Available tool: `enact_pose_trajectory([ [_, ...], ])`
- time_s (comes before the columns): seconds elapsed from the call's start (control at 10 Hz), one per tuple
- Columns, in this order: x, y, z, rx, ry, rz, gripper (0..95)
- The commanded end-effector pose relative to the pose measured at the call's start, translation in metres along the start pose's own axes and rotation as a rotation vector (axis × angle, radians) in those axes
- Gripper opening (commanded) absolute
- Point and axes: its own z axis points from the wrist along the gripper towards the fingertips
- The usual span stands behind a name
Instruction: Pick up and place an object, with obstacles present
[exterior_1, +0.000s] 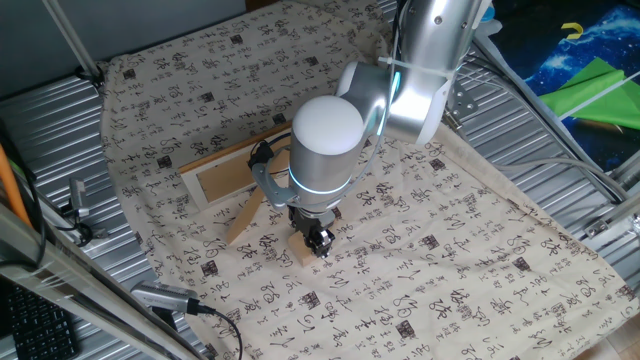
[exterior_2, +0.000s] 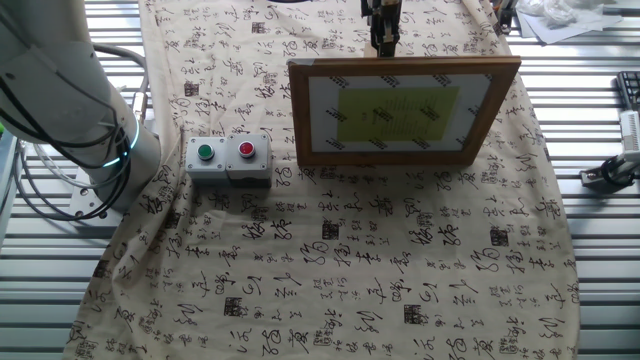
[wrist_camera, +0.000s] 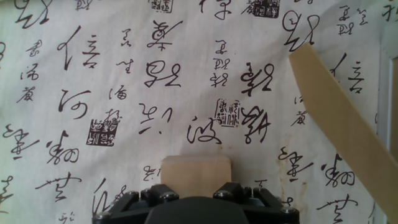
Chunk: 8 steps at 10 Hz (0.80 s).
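Note:
The small light-tan wooden block (wrist_camera: 196, 169) lies at the bottom middle of the hand view, between the jaws of my gripper (wrist_camera: 196, 190). The fingertips themselves are hidden under the gripper body. In one fixed view the gripper (exterior_1: 318, 240) is down at the cloth with the block (exterior_1: 302, 252) at its tips. The jaws appear closed to the block's width. The picture frame (exterior_1: 232, 168) stands just behind, and its slanted prop leg (exterior_1: 245, 215) reaches towards the block. The prop leg (wrist_camera: 339, 118) also shows at the right in the hand view.
In the other fixed view the frame (exterior_2: 400, 150) stands upright facing the camera, and the gripper (exterior_2: 383, 28) is behind it. A grey box with a green and a red button (exterior_2: 228, 158) sits left of the frame. A printed cloth (exterior_1: 450, 250) covers the table.

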Motion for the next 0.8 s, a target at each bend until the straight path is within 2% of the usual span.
enact_pose_trajectory([
  [0.1,0.0001,0.0000,0.0000,0.001,0.000,-0.002,57.0],
  [0.6,0.0001,-0.0001,-0.0001,0.001,-0.001,-0.001,57.0],
  [0.8,-0.0017,-0.0002,-0.0064,0.002,-0.008,-0.009,57.0],
])
